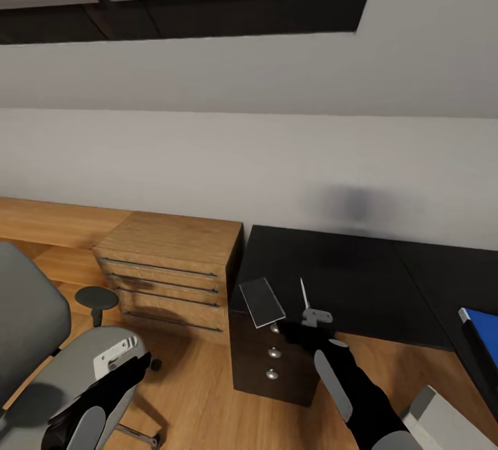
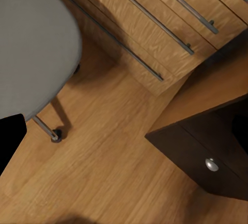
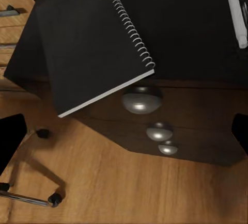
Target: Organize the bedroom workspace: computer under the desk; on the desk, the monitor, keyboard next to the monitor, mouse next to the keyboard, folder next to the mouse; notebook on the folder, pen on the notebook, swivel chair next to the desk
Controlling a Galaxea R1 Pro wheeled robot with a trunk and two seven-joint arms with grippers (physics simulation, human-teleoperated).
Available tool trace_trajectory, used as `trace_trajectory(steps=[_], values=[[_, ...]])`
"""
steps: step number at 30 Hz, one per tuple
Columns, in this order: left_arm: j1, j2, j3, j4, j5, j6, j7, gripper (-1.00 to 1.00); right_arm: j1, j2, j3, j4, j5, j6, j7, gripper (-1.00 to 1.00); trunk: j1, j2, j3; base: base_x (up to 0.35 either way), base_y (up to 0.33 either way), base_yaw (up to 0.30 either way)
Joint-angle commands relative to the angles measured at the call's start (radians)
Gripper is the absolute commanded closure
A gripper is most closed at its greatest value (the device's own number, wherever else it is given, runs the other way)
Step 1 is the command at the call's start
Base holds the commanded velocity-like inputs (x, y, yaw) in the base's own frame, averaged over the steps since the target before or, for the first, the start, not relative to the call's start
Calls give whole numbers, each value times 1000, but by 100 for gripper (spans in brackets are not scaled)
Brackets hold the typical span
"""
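Two items sit at the desk [image 1: 332, 277] corner: notebook [image 1: 261, 301] overhanging the edge, pen [image 1: 303, 292] at its 3 o'clock. Right gripper [image 1: 312, 316] hovers near the pen, left gripper [image 1: 111, 360] over swivel chair [image 1: 41, 339]; finger spread indeterminable. Risk: nudging the notebook off

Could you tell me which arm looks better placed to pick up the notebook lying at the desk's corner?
The right, probably. The right gripper hovers at the desk edge, close to the notebook and the pen. The left gripper is lower, over the swivel chair, away from the desk.
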Motion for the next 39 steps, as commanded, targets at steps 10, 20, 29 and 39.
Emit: trace_trajectory(steps=[10,20,29,39], values=[[-1,0,-1,-1,11,0,8,-100,0,-3,2,0,-64,2,38,-100,39,-71,-33,0,0,0],[-1,0,-2,-1,11,1,7,-100,0,-28,-40,-12,-289,3,41,-100,65,-120,-55,0,0,0],[-1,1,-16,2,10,3,7,-100,0,-53,-46,-10,-333,3,42,-100,100,-183,-83,0,0,0],[-1,2,-17,6,10,5,6,-100,0,-53,-48,-10,-337,6,42,-100,138,-253,-114,-107,40,0]])
